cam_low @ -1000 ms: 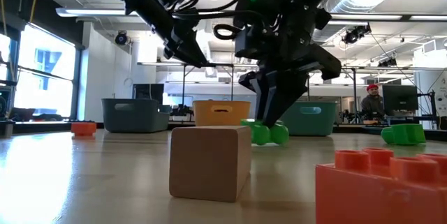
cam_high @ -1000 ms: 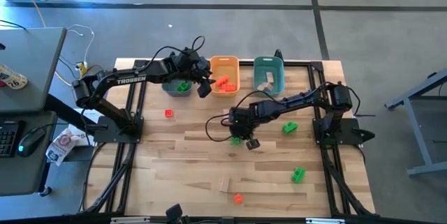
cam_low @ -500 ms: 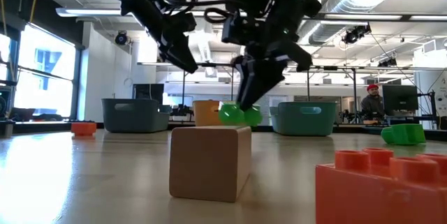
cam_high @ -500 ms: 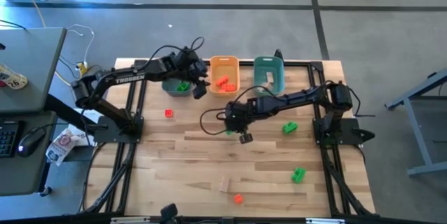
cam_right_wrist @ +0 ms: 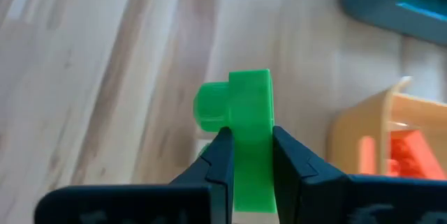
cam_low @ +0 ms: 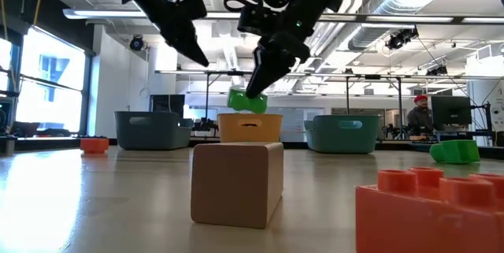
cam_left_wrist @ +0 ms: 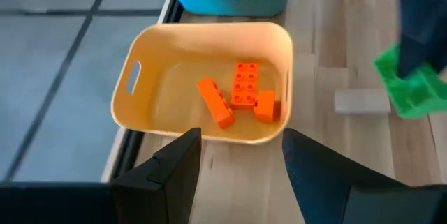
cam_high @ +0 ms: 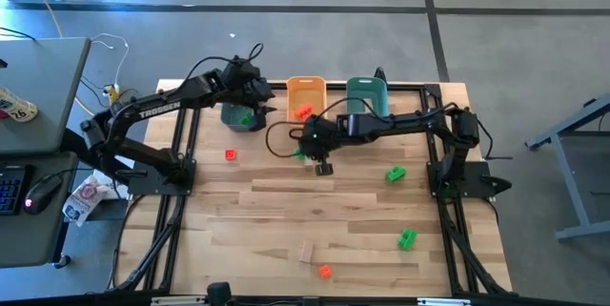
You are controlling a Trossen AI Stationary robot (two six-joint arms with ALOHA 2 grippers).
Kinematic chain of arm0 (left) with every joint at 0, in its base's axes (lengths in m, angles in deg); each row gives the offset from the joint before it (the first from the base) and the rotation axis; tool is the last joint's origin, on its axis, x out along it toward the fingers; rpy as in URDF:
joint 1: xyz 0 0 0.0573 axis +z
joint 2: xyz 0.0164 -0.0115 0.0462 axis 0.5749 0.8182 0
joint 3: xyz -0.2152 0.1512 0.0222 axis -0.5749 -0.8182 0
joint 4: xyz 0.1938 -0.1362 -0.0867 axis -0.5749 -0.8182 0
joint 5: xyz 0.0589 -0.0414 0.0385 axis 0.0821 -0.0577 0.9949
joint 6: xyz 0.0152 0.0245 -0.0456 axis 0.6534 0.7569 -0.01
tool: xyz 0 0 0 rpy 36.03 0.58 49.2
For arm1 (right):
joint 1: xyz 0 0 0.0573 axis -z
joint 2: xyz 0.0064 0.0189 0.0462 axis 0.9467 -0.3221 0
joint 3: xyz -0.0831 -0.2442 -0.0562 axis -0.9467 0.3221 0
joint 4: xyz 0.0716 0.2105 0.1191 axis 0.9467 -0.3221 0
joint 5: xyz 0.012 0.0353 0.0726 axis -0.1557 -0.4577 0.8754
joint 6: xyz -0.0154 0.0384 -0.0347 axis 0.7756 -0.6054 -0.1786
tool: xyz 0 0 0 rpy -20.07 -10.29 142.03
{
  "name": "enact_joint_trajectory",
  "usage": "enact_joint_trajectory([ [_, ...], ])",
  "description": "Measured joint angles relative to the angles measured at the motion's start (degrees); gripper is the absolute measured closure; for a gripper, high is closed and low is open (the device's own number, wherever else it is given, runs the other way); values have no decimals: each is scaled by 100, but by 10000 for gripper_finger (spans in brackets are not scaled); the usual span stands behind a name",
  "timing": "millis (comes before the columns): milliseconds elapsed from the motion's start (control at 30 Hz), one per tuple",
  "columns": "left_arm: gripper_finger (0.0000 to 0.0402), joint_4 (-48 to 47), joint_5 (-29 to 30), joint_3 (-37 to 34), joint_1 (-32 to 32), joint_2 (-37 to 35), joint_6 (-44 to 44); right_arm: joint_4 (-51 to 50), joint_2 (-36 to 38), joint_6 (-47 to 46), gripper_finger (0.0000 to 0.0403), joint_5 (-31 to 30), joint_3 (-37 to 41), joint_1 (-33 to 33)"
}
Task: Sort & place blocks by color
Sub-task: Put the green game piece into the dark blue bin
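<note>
My right gripper [cam_high: 307,153] is shut on a bright green studded block [cam_right_wrist: 244,123], which hangs in the air [cam_low: 246,101] in front of the orange bin [cam_high: 307,101]. My left gripper [cam_left_wrist: 241,175] is open and hovers near the dark teal bin [cam_high: 241,117], which holds a green block. The orange bin [cam_left_wrist: 209,77] holds three red-orange blocks. Loose on the table lie a red block [cam_high: 230,154], two green blocks [cam_high: 396,174] [cam_high: 407,239], a tan block [cam_high: 306,252] and an orange block [cam_high: 325,271]. My right gripper pinches the green block between its two fingers [cam_right_wrist: 218,155], which press on its two flat sides [cam_right_wrist: 251,137]. The fingers come from above, slanting down toward the table's left. The block is lifted clear of the table, its round stud [cam_right_wrist: 209,107] sticking out sideways.
The second teal bin [cam_high: 365,96], holding tan pieces, stands right of the orange bin at the far edge. A tan block [cam_left_wrist: 361,101] lies on the wood below the held block. In the low view a tan block [cam_low: 236,182] and an orange block [cam_low: 429,210] stand close.
My right gripper has lifted the green block off the table and carried it up and toward the far left, nearer the bins. My left gripper has drawn back toward the far left, away from the orange bin.
</note>
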Motion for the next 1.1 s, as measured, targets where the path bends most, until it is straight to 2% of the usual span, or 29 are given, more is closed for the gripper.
enact_joint_trajectory([
  [300, 213, -256, -5, 0, -220, -517, 268, -213, 0, 16, 366, 12, -483, 358],
  [567, 213, -723, -18, 0, -578, -583, 143, -798, 4, 71, 366, 15, -1060, 634],
  [733, 207, -809, 51, 0, -706, -583, -396, -1041, 7, 129, 366, 15, -1328, 735],
  [900, 179, -640, 135, 0, -719, -581, -1079, -1090, 9, 334, 366, 6, -1414, 760],
  [1100, 147, -482, 517, 0, -615, -577, -2371, -1080, 9, 502, 366, -200, -1422, 757],
])
